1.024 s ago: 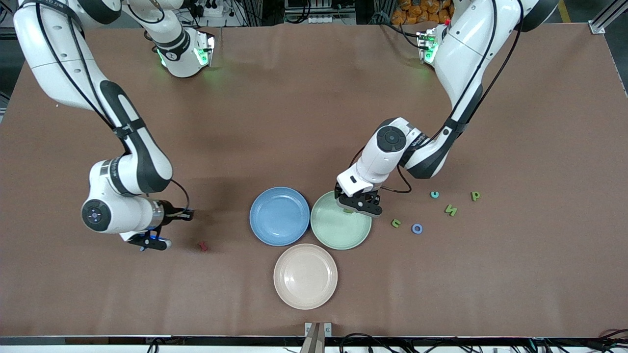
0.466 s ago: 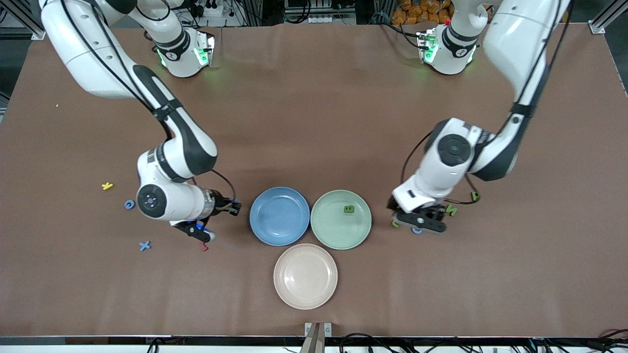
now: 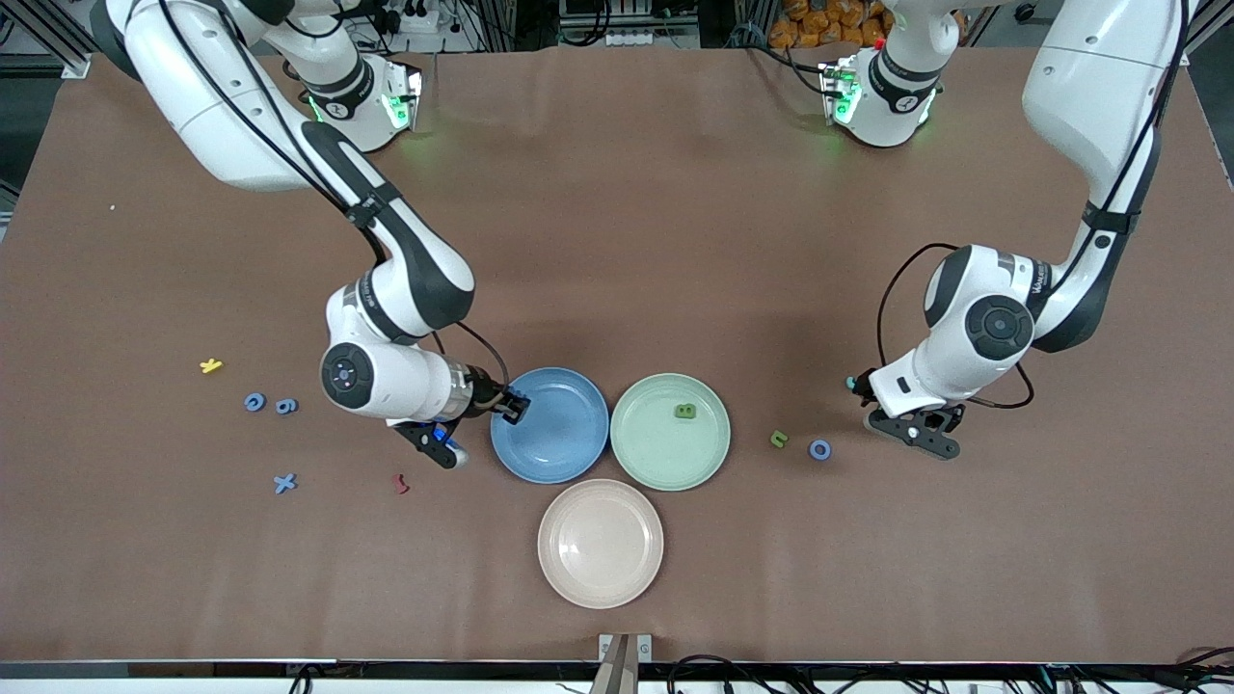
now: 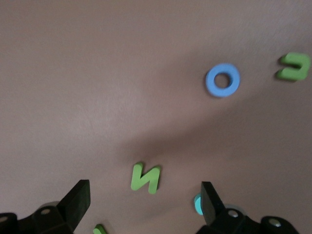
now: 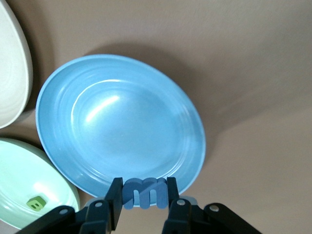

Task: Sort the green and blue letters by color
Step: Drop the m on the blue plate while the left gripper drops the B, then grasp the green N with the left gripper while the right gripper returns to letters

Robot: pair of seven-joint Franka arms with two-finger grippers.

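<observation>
While three plates sit clustered near the front edge of the tabletop (image 3: 617, 193) — a blue plate (image 3: 549, 425), a green plate (image 3: 670, 432) touching it toward the left arm's end, and a cream plate (image 3: 600, 544) nearest the front camera — loose foam pieces lie scattered at both ends. Toward the right arm's end lie a yellow letter (image 3: 210, 365), two blue ring-like letters (image 3: 254, 402) (image 3: 286, 407), a blue X (image 3: 284, 483) and a dark-red squiggle (image 3: 401, 483). One green block letter (image 3: 685, 412) lies in the green plate.

Toward the left arm's end, a green C (image 3: 778, 439) and a blue O (image 3: 819, 449) lie side by side on the bare cloth. The left claw (image 3: 913, 434) hangs low just beside them with its fingers spread and nothing between them. Its arm covers what lies under it in the front view; the left wrist view shows a green N (image 4: 145, 177) between the fingers on the cloth, plus a teal piece (image 4: 198, 204) and another green scrap (image 4: 99, 229), the first half cut off by a finger, the second by the picture's bottom edge, and both hard to read.

The right claw (image 3: 442, 445) is over the tabletop right at the blue plate's rim, pinching a blue letter (image 5: 145, 192) — an M-like shape, upright between the fingers.
</observation>
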